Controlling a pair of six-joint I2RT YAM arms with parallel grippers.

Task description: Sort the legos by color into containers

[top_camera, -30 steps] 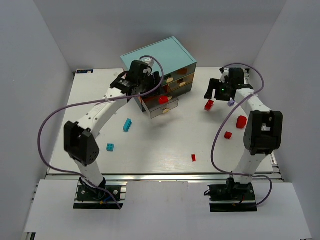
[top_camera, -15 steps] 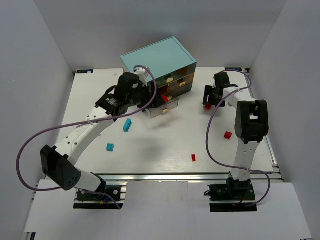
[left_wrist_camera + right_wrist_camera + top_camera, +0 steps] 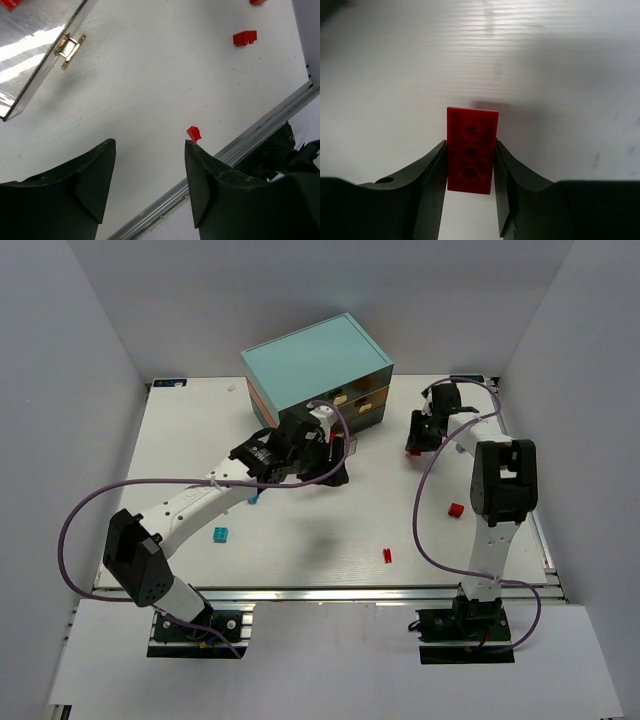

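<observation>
The step in hand is the pick of a red lego. The right gripper [image 3: 470, 172] sits in the upper right of the overhead view. Its wrist view shows the red brick [image 3: 471, 150] lying lengthwise between the two fingers [image 3: 432, 175], both inner faces pressed against its long sides, so the jaws are closed narrow on it. As far as I can judge, the brick is just off the white table [image 3: 545, 60] and is already being lifted.

The next move calls for a carry toward the left of the overhead frame, to the chest [image 3: 315, 365]. There a clear drawer [image 3: 35, 60] with a tan knob [image 3: 70, 45] stands pulled out, a scrap of red showing through it. The left gripper [image 3: 147, 150] hangs by that drawer, jaws wide with nothing between them, and would likely need to give way. A small red piece [image 3: 194, 133] lies on the table just beside the tip of its right-of-frame finger, outside the gap
</observation>
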